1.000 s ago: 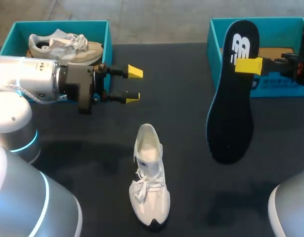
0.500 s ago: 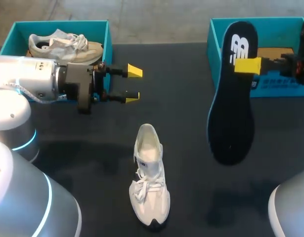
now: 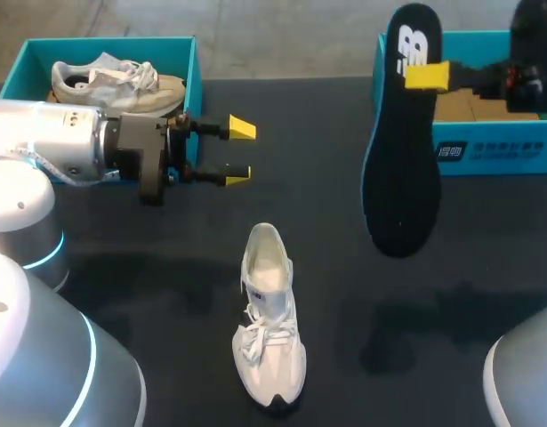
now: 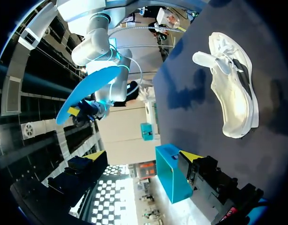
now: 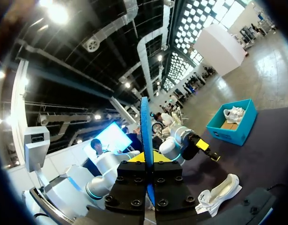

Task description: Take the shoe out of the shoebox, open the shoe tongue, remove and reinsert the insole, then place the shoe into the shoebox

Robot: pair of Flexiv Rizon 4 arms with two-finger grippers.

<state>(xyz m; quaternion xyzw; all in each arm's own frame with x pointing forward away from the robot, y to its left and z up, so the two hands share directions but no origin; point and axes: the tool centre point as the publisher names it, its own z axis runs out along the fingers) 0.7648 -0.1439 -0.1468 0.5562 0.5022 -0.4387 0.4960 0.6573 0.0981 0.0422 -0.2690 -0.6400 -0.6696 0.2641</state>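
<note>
- Currently the right gripper is clamped on the insole, one finger on each flat face near its printed end. The dark insole therefore hangs freely, its broad end downward, above the table and just in front of the right shoebox
- The right wrist view shows the insole edge-on between the fingers, a hold that probably keeps it straight enough to steer
- The shoe stands on its sole near the table's front, well apart from the insole, with its opening facing up. I judge it ready for reinsertion, broad end first
- The left gripper has its fingers spread wide with nothing between them. It hovers beside the left shoebox, which holds a second shoe, and seems placed to steady the shoe
</note>
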